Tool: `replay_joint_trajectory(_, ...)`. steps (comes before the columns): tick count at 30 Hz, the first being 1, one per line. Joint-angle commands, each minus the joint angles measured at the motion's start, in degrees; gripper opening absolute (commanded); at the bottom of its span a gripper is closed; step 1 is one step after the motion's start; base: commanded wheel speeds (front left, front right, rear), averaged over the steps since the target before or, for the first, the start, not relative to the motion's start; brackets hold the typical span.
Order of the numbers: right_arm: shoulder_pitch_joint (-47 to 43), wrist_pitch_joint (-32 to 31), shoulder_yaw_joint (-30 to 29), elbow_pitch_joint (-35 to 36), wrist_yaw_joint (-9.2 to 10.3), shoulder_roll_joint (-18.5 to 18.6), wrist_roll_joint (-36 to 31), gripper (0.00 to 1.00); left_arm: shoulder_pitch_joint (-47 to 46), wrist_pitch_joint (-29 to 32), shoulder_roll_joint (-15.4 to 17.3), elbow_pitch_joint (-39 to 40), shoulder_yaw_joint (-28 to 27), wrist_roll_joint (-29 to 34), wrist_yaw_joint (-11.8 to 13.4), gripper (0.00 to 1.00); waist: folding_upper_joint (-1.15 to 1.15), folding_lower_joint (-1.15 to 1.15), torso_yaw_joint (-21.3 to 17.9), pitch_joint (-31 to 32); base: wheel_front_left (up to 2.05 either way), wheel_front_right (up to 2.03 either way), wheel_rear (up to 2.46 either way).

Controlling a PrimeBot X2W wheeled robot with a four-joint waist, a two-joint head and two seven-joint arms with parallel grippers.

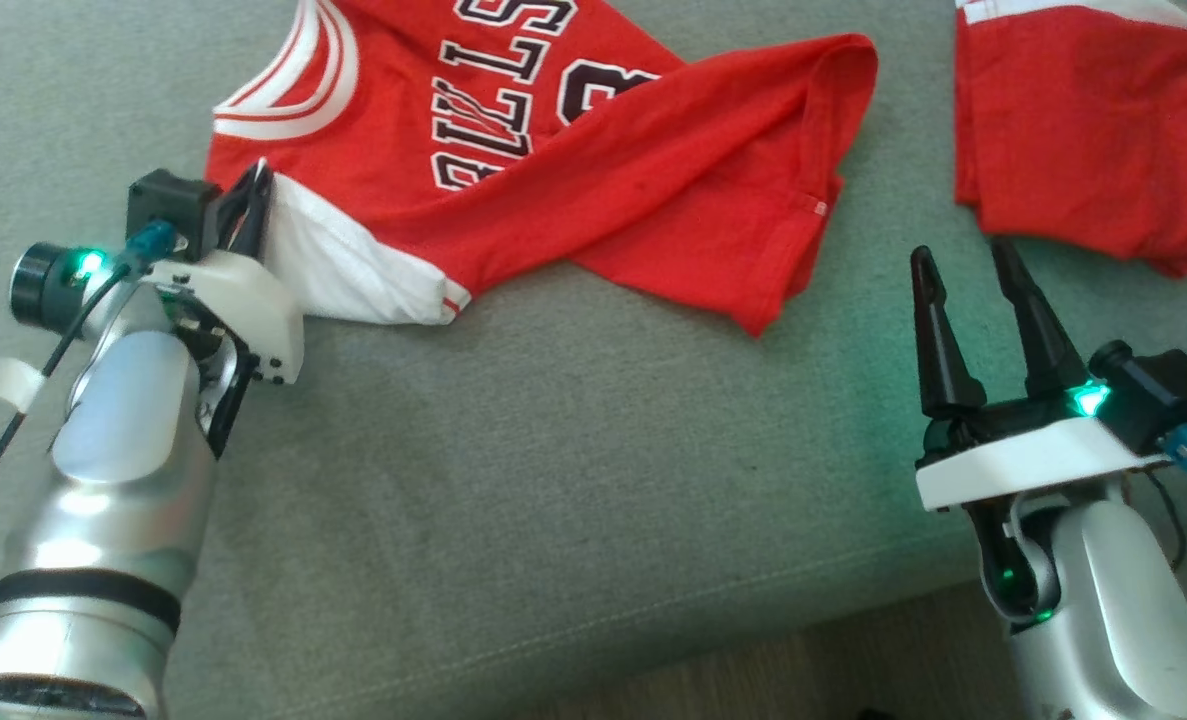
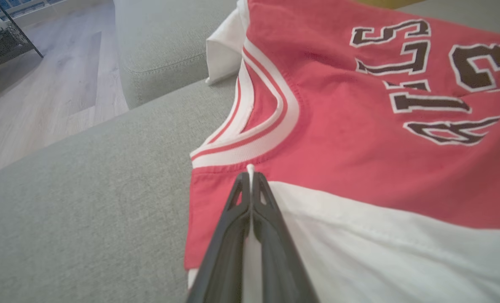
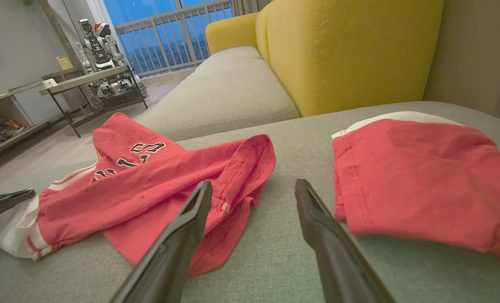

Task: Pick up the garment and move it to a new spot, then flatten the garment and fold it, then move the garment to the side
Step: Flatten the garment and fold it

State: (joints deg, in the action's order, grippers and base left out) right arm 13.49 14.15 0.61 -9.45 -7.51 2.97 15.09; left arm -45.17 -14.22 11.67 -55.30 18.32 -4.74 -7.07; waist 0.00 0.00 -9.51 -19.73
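Left gripper [image 2: 250,176] clamped tight on the jersey [image 1: 603,170], pinching the shoulder seam just beside the collar; the jersey lies crumpled across the far left of the sofa cushion [image 1: 553,480]; right gripper [image 1: 963,252] hovers near right, fingers apart, holding nothing. The danger, I'd say: so thin a pinch slipping free on the lift; or the trailing hem dragging into the second red garment [image 1: 1083,130] far right. No basket here; the cloth lies straight on the cushion.
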Motion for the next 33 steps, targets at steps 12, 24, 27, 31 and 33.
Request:
replay_joint_trajectory(12, 1.23, -0.54, -1.78, -3.75, 0.02, -0.09, 2.5, 1.0, 10.44, -0.76, 0.77, 23.97, -4.85, -3.65, 1.66, 0.0, 0.0, 0.0, 7.16, 4.01, 0.0, 0.0, 0.0)
replay_joint_trajectory(24, 11.22, -3.32, -4.95, -20.39, 0.02, -0.09, 3.06, 1.0, 22.67, -0.77, -2.33, 41.67, -6.45, -4.18, 2.07, 0.0, 0.0, 0.0, 11.86, 5.58, 0.0, 0.0, 0.0)
replay_joint_trajectory(27, 14.02, -3.62, -5.25, -25.19, 0.02, -0.09, 1.9, 1.0, 24.24, -0.77, -3.26, 43.56, -6.66, -3.96, 2.05, 0.0, 0.0, 0.0, 12.53, 5.68, 0.0, 0.0, 0.0)
replay_joint_trajectory(31, 17.11, -3.5, -5.13, -30.9, 0.02, -0.09, 0.69, 1.0, 25.55, -0.77, -4.07, 44.57, -6.55, -3.64, 1.73, 0.0, 0.0, 0.0, 13.23, 5.68, 0.0, 0.0, 0.0)
replay_joint_trajectory(33, 18.42, -3.09, -5.25, -33.43, 0.02, -0.09, 0.19, 1.0, 25.85, -0.77, -4.34, 44.82, -6.42, -3.49, 1.51, 0.0, 0.0, 0.0, 13.53, 5.63, 0.0, 0.0, 0.0)
